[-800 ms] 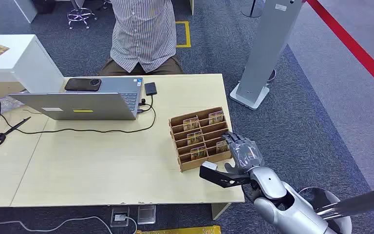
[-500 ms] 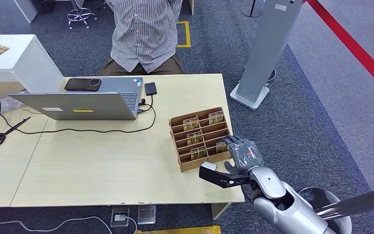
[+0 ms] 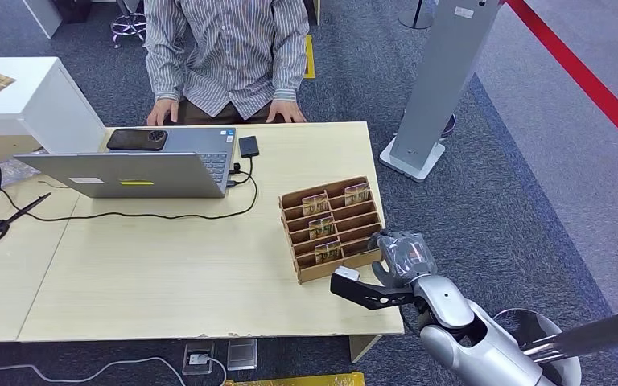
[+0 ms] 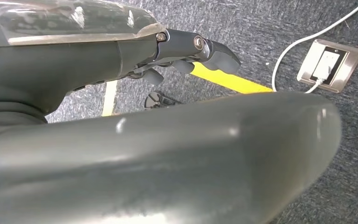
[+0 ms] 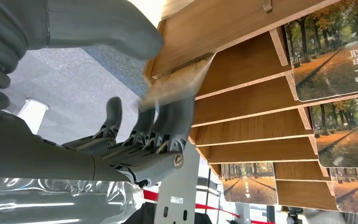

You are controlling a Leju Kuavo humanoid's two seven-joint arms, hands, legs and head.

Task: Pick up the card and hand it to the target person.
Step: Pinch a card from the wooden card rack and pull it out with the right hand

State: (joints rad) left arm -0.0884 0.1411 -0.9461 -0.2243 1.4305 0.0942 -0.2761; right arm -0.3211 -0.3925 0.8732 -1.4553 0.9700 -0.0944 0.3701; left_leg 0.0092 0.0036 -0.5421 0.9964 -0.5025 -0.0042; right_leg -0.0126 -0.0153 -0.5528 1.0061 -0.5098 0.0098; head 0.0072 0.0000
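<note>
Head view: four cards [image 3: 327, 252] left in rack [image 3: 331, 229]; right robot hand [image 3: 402, 256] clamps one card.

The right arm [image 3: 483, 342] is smooth silver metal, ending in a black wrist bracket with a small white block at its tip. The right hand [image 3: 402, 256] is dark grey with a glossy back and a small red mark. Up close, its fingers [image 5: 161, 126] are grey, jointed with silver screws, beside a ribbed grey cover and clear plastic sheathing.
</note>
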